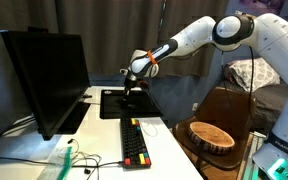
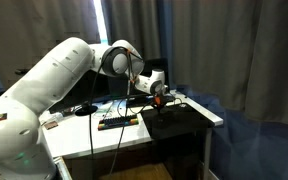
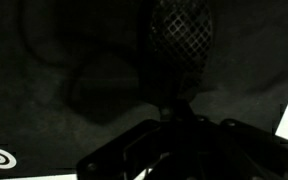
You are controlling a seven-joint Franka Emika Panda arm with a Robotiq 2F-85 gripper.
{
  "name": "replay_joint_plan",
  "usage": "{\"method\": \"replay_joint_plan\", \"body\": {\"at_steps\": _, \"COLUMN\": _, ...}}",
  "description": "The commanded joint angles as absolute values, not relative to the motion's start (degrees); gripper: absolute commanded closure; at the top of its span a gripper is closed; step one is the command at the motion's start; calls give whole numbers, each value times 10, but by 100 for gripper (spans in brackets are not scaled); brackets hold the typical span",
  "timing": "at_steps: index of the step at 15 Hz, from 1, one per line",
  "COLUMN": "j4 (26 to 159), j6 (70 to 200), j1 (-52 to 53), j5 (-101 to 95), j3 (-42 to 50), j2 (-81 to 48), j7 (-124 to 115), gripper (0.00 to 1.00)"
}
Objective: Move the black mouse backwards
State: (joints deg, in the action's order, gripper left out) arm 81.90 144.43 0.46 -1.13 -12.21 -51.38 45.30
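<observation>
The black mouse shows in the wrist view as a dark oval with a mesh-patterned top, lying on the black mouse pad. My gripper is down at the pad, and its dark fingers converge on the mouse's near end. The view is very dim, so the contact is hard to make out. In both exterior views the gripper is low over the mouse pad and hides the mouse.
A long black keyboard with red and yellow keys lies next to the pad. A dark monitor stands on the white desk. A round wooden slab sits on a chair beside the desk. Curtains hang behind.
</observation>
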Motion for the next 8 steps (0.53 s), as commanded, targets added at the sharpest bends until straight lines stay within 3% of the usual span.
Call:
{"method": "replay_joint_plan", "body": {"at_steps": 1, "j4": 848, "j6": 1444, "j1": 5, "j5": -21, "j3": -123, "j2": -472, "j7": 442, "gripper": 100}}
{"method": "replay_joint_plan", "body": {"at_steps": 8, "j4": 919, "j6": 1421, "j1": 1, "j5": -17, "j3": -124, "j2": -390, "j7": 439, "gripper": 100}}
